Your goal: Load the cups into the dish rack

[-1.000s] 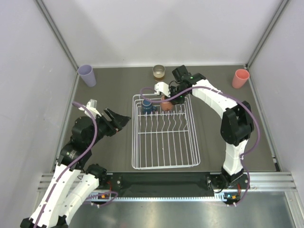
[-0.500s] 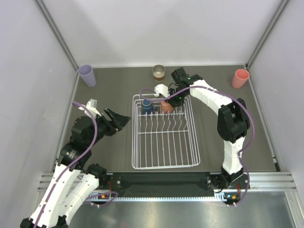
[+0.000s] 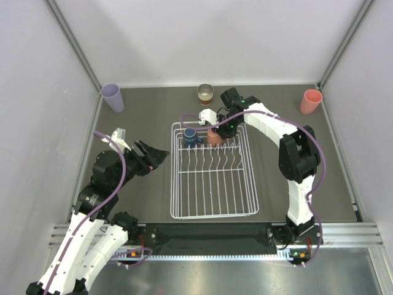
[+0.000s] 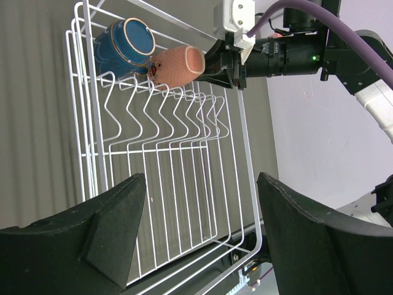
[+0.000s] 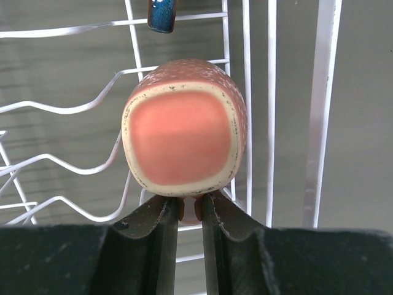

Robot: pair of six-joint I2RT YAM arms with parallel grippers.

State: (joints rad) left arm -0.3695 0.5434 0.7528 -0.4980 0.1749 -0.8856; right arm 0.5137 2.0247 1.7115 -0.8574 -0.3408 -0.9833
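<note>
The white wire dish rack (image 3: 174, 184) lies mid-table. The dark blue mug (image 3: 190, 136) lies in its far left corner. Beside it the terracotta-orange mug (image 3: 214, 137) rests on the tines, upside down. My right gripper (image 3: 223, 127) is shut on the mug's handle; the right wrist view shows the mug's base (image 5: 184, 135) just above the closed fingers (image 5: 161, 227). My left gripper (image 3: 158, 155) is open and empty, left of the rack. The lavender tumbler (image 3: 112, 97), the brownish cup (image 3: 205, 93) and the pink tumbler (image 3: 311, 101) stand on the table.
The lavender tumbler is at the far left corner, the pink tumbler at the far right corner, and the brownish cup just behind the rack. Grey walls close in the table on three sides. The rack's tines (image 4: 166, 117) run across its far half.
My right arm's elbow has swung slightly left and the gripper has settled a little lower with the terracotta mug at the rack's far end. The left arm has not moved.
</note>
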